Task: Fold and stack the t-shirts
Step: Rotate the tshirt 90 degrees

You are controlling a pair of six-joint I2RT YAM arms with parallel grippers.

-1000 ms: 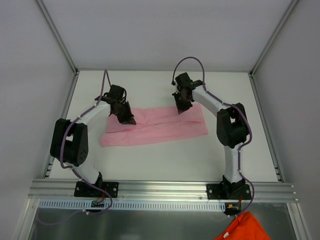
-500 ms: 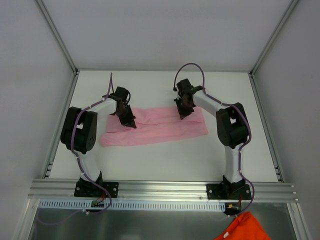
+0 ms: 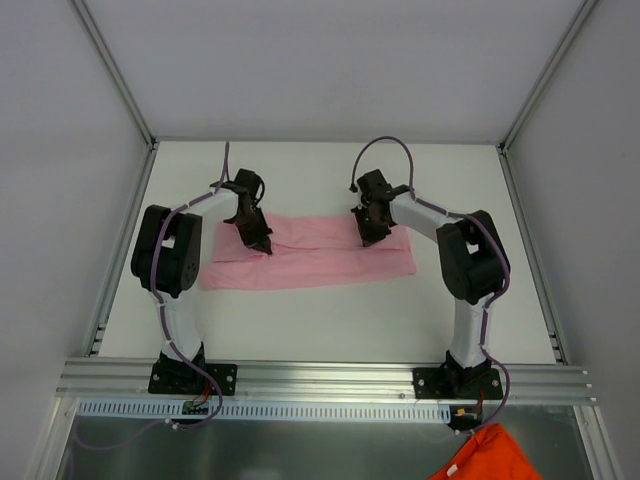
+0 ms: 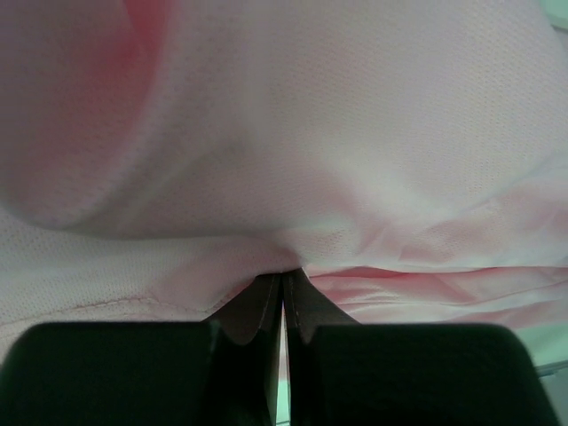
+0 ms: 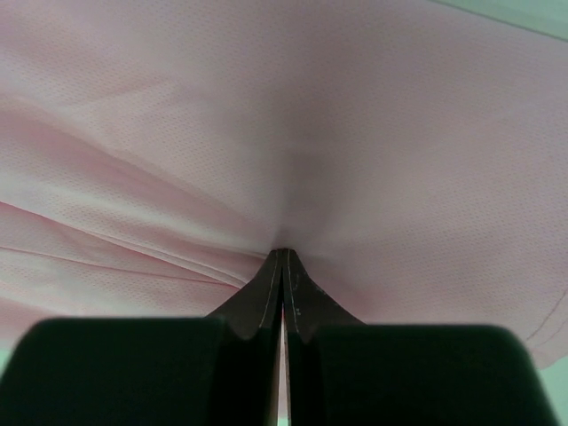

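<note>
Bright, even light; soft, blurry wrist close-ups

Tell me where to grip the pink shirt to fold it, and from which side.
Probably the top layer in the far half of the shirt, at two spots spread along its length, coming from above. It lies as a long flat strip across the table, so one pinch would likely let the ends sag. The left fingers and right fingers are shut on fabric there.

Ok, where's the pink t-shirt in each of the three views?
Top external: pink t-shirt, a folded band between the arms.
Left wrist: it fills the frame above the left gripper.
Right wrist: it fills the frame above the right gripper.
Shared landmark: the left gripper and right gripper, shut, pinching the fabric.
</note>
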